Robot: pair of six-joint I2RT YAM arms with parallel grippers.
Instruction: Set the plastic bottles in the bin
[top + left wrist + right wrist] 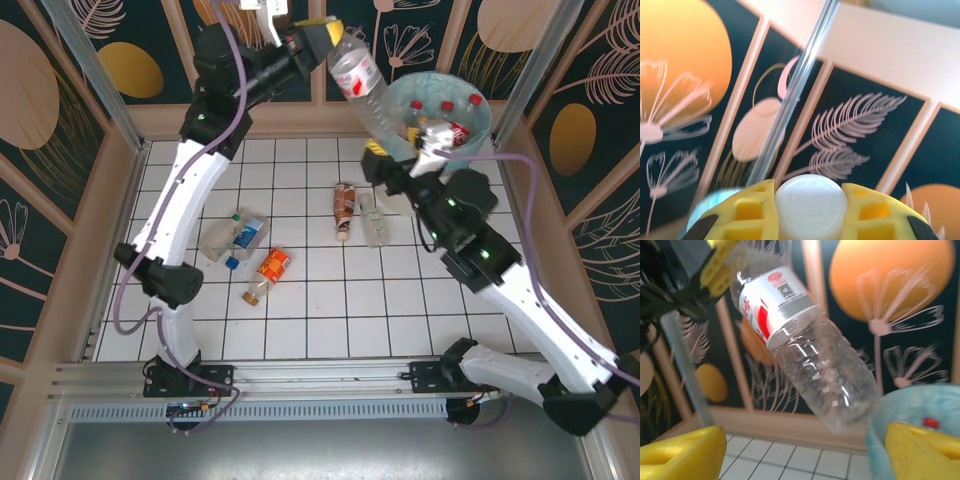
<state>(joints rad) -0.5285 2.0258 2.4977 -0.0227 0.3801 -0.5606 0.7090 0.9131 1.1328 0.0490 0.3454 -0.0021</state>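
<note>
My left gripper point(322, 40) is raised high at the back wall, shut on the white cap point(811, 205) of a clear plastic bottle point(360, 85) with a red and white label. The bottle point(805, 350) hangs tilted down to the right, its base just beside the rim of the bin point(478, 140). The bin point(920, 407) is lined with a blue-green bag and holds several red-capped bottles point(447, 118). Below the hanging bottle, my right gripper point(398, 148) stands open, its yellow fingers point(680, 455) wide apart with nothing between them.
More bottles lie on the tiled table: a brown-labelled one point(343, 208), a clear one point(374, 222), a blue-labelled pair point(235, 235) and an orange-labelled one point(268, 272). A low wooden rim and aluminium frame posts point(90, 70) enclose the table.
</note>
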